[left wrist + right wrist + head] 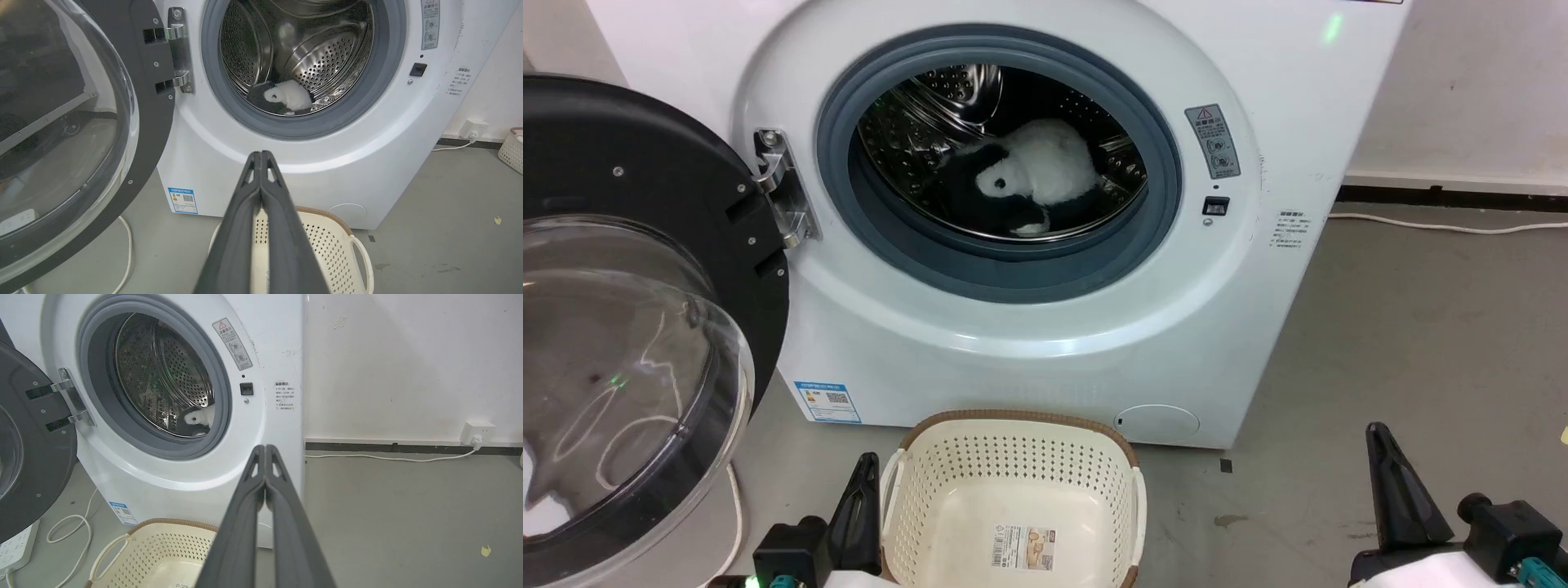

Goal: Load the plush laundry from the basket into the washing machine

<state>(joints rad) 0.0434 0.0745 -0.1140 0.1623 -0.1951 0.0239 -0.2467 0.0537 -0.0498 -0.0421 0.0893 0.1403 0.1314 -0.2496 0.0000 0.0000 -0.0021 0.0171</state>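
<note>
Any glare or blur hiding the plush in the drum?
Head view: reflections streak the door glass, plush laundry sharp. Left wrist view: drum glints, plush clear. Right wrist view: no blur, but the door seal cuts off the plush.

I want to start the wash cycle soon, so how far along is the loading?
Done: the plush laundry lies inside the washing machine, and the basket holds nothing but its bottom label. In hand: nothing; the left claw and right claw are both shut and empty, only the left one near the basket. Left: no loading seems to be outstanding; the door stands open.
</note>
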